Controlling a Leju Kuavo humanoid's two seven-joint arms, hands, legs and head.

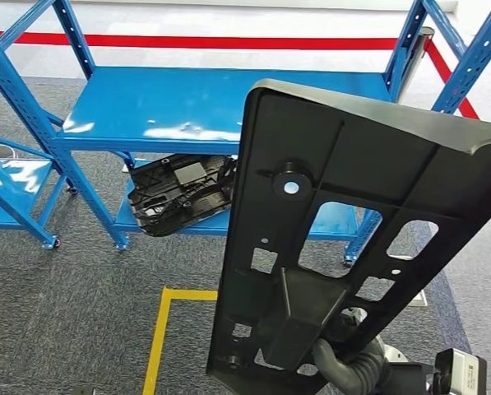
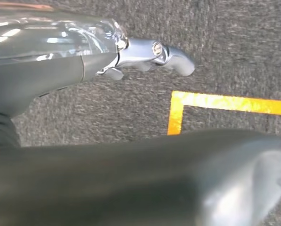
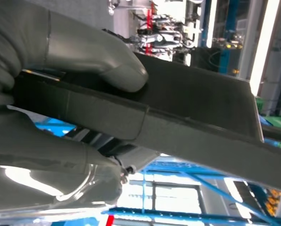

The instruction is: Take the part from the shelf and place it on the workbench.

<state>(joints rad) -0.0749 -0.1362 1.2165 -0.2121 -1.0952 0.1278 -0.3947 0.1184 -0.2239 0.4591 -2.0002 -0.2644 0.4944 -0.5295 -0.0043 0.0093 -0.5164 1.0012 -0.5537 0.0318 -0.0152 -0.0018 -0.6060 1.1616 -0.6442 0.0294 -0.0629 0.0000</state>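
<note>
The right hand [image 1: 348, 366] gripped a large black plastic part [image 1: 354, 239] by its lower end and held it up, tilted, close in front of the head camera, in the air and clear of the shelf [image 1: 224, 107]. In the right wrist view the thick grey thumb [image 3: 107, 59] pressed on one face of the part [image 3: 188, 108] while the other fingers [image 3: 53, 160] closed on the opposite face, so the panel's edge sat pinched between them. The part's ribbed inner side, with its cut-outs and a round boss, faced the camera. Behind it stood the blue metal shelf, its upper deck bare and shiny. A second black part [image 1: 180, 193] lay on the lower deck, jutting a little over the front edge. The left hand [image 2: 156, 54] hung over grey carpet [image 2: 220, 52] near a yellow floor line [image 2: 231, 102]; it held nothing, and its fingers seemed loosely extended, though the blur made that uncertain.
</note>
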